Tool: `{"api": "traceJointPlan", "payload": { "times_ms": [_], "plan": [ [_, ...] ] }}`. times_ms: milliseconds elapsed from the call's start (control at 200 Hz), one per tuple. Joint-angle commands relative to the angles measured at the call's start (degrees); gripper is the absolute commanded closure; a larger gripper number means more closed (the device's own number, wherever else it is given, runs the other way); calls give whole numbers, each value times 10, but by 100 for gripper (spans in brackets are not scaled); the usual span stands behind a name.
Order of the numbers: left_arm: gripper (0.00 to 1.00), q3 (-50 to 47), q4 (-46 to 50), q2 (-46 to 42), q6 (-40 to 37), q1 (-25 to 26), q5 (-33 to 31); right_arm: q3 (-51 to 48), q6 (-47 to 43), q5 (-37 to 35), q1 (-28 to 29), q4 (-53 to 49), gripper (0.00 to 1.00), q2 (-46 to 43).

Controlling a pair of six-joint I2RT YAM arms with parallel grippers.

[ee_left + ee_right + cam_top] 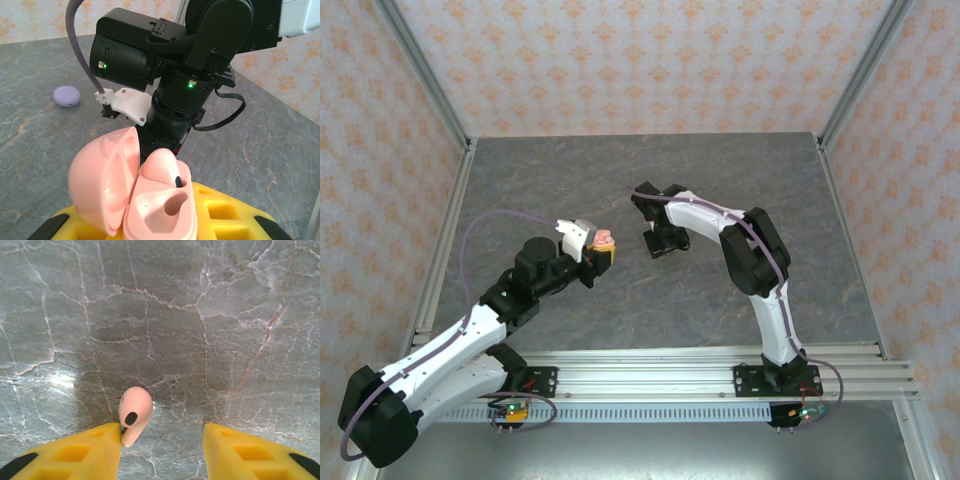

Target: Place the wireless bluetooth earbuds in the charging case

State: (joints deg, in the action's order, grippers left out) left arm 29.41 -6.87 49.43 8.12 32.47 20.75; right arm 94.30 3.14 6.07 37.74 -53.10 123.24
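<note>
earbud [134,415] touching right claw [162,432] finger [85,455], jaws apart

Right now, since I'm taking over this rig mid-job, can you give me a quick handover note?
Tools: left tool shut on the open pink case; right tool open, low over the table, with a loose pink earbud against one finger, not gripped.
Done: one seated earbud in the pink case; second socket empty.
Left: grip the loose bud and seat it. Then probably deal with the closed lilac case lying on the table.
</note>
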Motion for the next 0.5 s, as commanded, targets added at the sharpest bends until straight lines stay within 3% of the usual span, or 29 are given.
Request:
{"api": "traceJointPlan", "payload": {
  "times_ms": [0,135,496],
  "plan": [
    [92,14,-10,4,8,-7,9,-13,5,-31,1,-27,53,-27],
    [92,15,-9,4,8,-6,9,-11,10,-31,0,-25,53,-33],
    [92,22,-6,9,9,-6,13,-38,69,58,-8,62,54,-85]
  ]
}}
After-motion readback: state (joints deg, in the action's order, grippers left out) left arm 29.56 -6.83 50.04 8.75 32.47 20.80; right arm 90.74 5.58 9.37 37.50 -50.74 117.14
